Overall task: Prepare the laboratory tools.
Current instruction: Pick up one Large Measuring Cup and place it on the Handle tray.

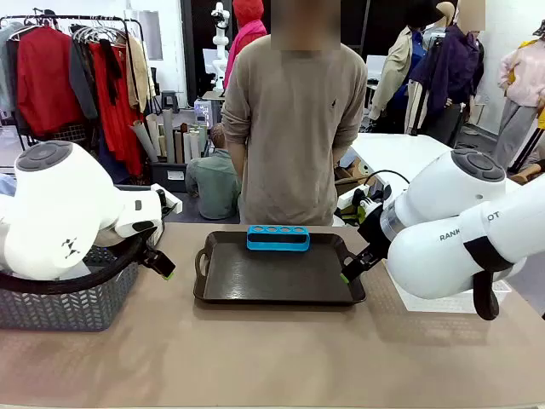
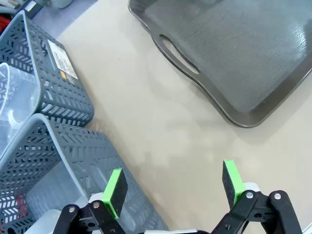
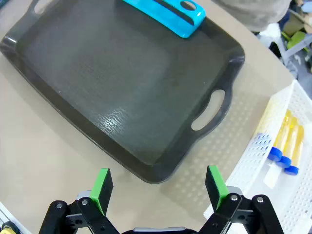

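while the left claw (image 2: 174, 186) and right claw (image 3: 159, 186) hang wide apart and empty beside the tray (image 3: 122, 97), tubes (image 3: 286, 137) right of it look light, slick; pinch mid-body.

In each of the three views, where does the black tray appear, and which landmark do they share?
Front view: black tray in the middle of the beige table, blue rack at its far edge.
Left wrist view: upper right, a handle slot facing the grey baskets.
Right wrist view: upper left to centre, blue rack at the top.
Shared landmark: the beige table under it.
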Robot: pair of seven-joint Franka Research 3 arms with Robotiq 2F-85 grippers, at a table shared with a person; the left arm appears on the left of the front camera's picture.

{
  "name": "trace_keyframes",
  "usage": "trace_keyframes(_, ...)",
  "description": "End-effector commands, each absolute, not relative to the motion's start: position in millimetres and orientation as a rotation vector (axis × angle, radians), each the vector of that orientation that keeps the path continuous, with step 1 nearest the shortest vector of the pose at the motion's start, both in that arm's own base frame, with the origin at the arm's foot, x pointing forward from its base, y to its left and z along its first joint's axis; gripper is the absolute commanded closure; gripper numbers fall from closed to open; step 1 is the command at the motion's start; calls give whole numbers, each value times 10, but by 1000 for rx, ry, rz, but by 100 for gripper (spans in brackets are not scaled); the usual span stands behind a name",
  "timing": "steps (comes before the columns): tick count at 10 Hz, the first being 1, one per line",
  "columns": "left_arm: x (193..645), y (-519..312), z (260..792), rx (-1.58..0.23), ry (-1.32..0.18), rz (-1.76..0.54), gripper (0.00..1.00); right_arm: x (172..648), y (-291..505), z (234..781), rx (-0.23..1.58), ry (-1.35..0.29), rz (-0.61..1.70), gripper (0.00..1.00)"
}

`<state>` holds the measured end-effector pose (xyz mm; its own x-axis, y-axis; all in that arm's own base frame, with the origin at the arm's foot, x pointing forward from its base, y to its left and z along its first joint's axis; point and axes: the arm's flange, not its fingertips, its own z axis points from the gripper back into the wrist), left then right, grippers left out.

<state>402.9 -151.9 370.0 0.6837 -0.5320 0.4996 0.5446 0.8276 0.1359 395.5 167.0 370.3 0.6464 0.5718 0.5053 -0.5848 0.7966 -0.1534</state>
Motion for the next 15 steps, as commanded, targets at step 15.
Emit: trace_keyframes(15, 4026, -1527, 3700, -24, -552, -605, 0, 3954, 1670, 3703, 24, -566, 658, 0)
